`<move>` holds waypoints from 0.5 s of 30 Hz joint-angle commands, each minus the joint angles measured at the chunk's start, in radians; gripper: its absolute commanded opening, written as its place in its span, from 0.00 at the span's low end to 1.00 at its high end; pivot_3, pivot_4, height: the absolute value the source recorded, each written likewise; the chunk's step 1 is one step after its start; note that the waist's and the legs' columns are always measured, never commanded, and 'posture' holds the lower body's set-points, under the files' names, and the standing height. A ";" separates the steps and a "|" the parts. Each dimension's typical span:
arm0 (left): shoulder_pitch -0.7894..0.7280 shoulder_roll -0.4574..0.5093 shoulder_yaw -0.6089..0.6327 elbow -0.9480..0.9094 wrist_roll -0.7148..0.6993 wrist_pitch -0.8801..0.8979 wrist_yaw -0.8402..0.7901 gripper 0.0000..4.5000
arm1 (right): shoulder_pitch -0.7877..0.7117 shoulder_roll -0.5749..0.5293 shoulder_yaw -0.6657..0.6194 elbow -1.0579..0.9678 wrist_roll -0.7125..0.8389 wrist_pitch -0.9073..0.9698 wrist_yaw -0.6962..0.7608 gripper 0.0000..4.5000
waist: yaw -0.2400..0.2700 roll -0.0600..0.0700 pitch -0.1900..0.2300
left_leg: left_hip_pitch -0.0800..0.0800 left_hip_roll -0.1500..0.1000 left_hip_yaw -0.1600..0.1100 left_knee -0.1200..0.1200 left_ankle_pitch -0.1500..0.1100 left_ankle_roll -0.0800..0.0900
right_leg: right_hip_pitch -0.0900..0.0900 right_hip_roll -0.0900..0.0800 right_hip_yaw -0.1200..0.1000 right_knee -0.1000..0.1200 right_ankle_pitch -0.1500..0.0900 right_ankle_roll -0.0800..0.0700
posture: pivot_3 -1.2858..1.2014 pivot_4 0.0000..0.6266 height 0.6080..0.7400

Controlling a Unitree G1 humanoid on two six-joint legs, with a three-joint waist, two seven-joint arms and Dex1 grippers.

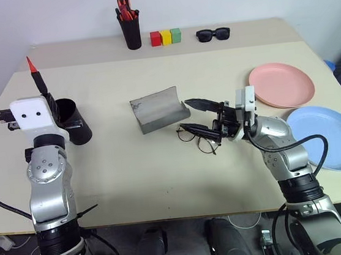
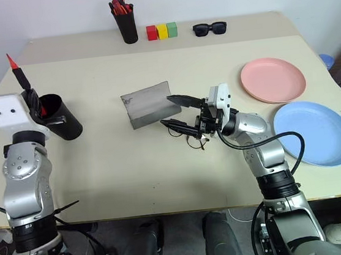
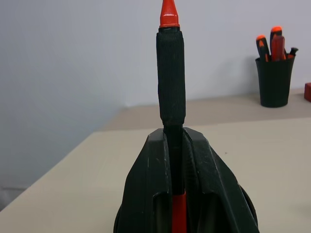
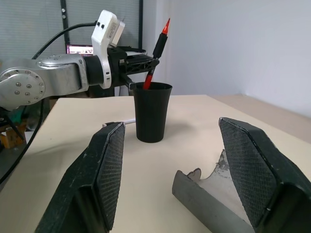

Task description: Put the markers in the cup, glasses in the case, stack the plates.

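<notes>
Clamped between the left gripper (image 3: pixel 177 160) fingers, the dark red-tipped marker (image 4: pixel 154 58) stands nearly upright with its lower end just inside the rim of the black cup (image 1: pixel 74 120), so the marker step is in hand and what remains is to lower and release. Right of the cup, beyond the open grey case (image 1: pixel 158 109), the right gripper (image 1: pixel 195 115) has its fingers apart over the glasses (image 1: pixel 199 139), seemingly not yet touching them.

A lab or office: plain white wall (image 1: pixel 53 18), beige worktable (image 1: pixel 164 177), monitor (image 4: pixel 80 49) behind.
</notes>
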 commanded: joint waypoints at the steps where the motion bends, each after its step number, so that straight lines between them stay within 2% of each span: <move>1: -0.022 0.005 0.001 -0.006 0.003 -0.062 -0.002 0.01 | -0.004 -0.004 -0.019 -0.027 0.006 -0.014 -0.002 0.70 | 0.000 0.000 0.000 | 0.000 0.000 0.000 0.000 0.000 0.000 | 0.000 0.000 0.000 0.000 0.000 0.000 | 0.52 0.24 1.00; 15: -0.011 0.013 0.004 0.007 0.008 -0.109 -0.011 0.01 | 0.015 -0.005 -0.015 -0.040 0.006 -0.013 -0.010 0.70 | 0.000 0.000 0.000 | 0.000 0.000 0.000 0.000 0.000 0.000 | 0.000 0.000 0.000 0.000 0.000 0.000 | 0.52 0.24 1.00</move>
